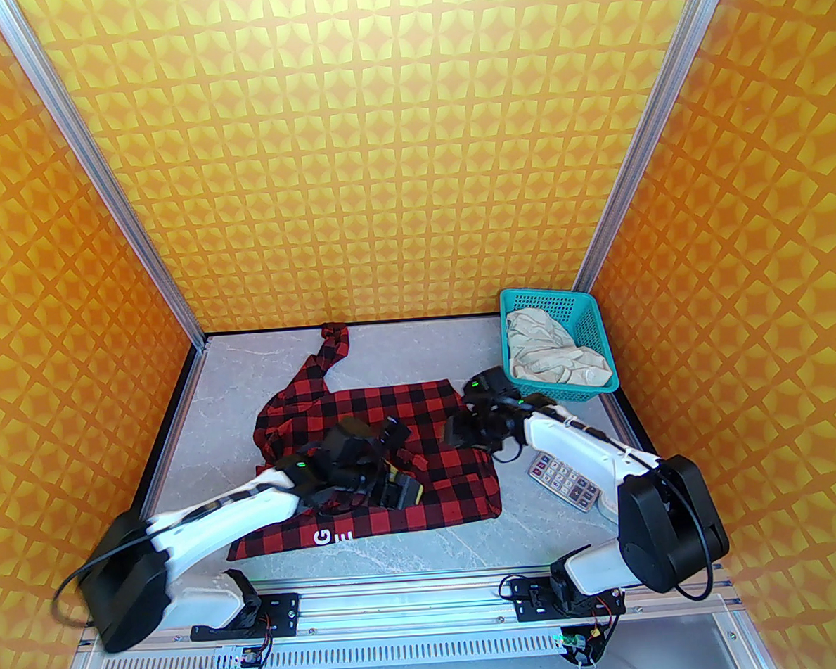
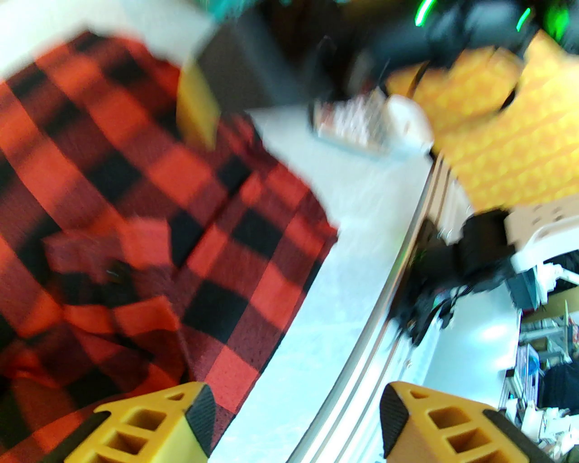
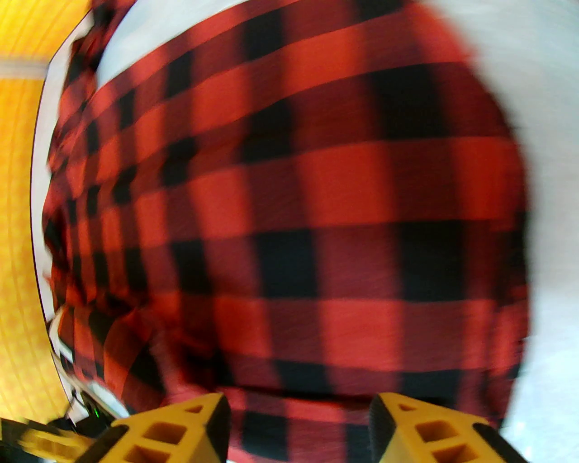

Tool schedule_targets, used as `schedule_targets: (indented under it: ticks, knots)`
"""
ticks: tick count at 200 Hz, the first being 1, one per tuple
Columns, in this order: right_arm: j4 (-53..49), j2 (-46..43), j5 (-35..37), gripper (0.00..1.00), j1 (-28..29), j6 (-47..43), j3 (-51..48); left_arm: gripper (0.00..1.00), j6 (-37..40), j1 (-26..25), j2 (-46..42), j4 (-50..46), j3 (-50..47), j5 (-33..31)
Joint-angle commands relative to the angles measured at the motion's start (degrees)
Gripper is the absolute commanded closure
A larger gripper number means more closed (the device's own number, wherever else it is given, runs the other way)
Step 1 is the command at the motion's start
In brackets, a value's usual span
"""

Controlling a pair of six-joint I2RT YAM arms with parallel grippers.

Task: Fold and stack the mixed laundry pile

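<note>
Two garments: we log a check shirt [image 1: 422, 403] and a cream garment [image 1: 553, 356], well apart.
Shirt, place: spread on the table [image 1: 403, 559], centre to left; mostly flat, rumpled along its left side; one sleeve runs to the back wall.
Shirt, marks: white lettering [image 1: 325, 537] on the near hem, face up.
Shirt, wrist views: both blurred. The left wrist view shows the shirt [image 2: 135, 181] with a small fold on top; in the right wrist view the shirt [image 3: 316, 203] covers most of the frame.
Cream garment, place: bunched inside the basket [image 1: 590, 329] at the table's far right corner.
Grip, left: the left gripper [image 1: 405, 494] is low over the shirt's near middle. In its own view the left gripper [image 2: 296, 420] has its jaws wide and empty, one finger over the shirt's edge, the other over the table rail.
Grip, right: the right gripper [image 1: 459, 433] is over the shirt's right edge, in front of the basket. In its own view the right gripper [image 3: 301, 425] has its jaws apart, with check cloth seen past the gap. We cannot tell whether the pads touch the cloth.
Calculator: the calculator [image 1: 564, 483] lies right of the shirt, apart from it and partly under the right forearm. It is blurred in the left wrist view [image 2: 353, 126].
</note>
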Motion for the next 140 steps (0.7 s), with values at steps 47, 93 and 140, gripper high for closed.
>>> schedule_targets:
  ticks: [47,93,140]
  knots:
    - [-5.73,10.42,13.81,0.37,10.76,4.66,9.45,0.4,-1.67,19.88,-3.26,-15.97,-2.64,-8.5]
    - [2.31,11.86,-0.15,0.31,7.71,6.89,5.04,0.43,-1.85,23.5,-3.44,-16.25,-6.64,-8.99]
    - [5.15,16.2,-6.36,0.51,7.7,6.53,7.82,0.43,-2.26,25.27,-5.13,-16.75,-8.48,-8.94]
